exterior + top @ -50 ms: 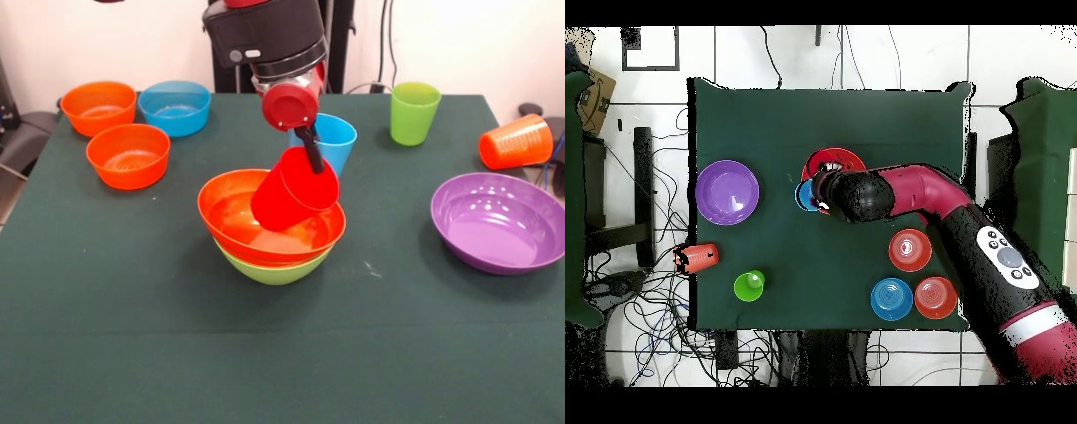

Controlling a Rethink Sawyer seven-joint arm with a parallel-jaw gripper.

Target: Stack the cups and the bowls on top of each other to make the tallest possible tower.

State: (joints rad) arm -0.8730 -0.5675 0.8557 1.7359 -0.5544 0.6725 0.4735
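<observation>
A red cup (291, 193) hangs tilted, mouth up and toward the right, over the tower's large orange-red bowl (221, 216). That bowl is nested in a lime green bowl (274, 269). My gripper (313, 163) is shut on the red cup's rim, one black finger showing on the rim. The cup's base sits low inside the bowl; I cannot tell whether it touches. A light blue cup (340, 137) hangs from my gripper too, just behind the red cup. In the overhead view the arm (865, 195) hides the gripper over the tower (835, 160).
A purple bowl (499, 221) sits at the right. Behind it an orange cup (516, 141) lies on its side. A lime green cup (413, 110) stands upright at the back. Two small orange bowls (128, 155) (99, 106) and a blue bowl (175, 106) are at the back left.
</observation>
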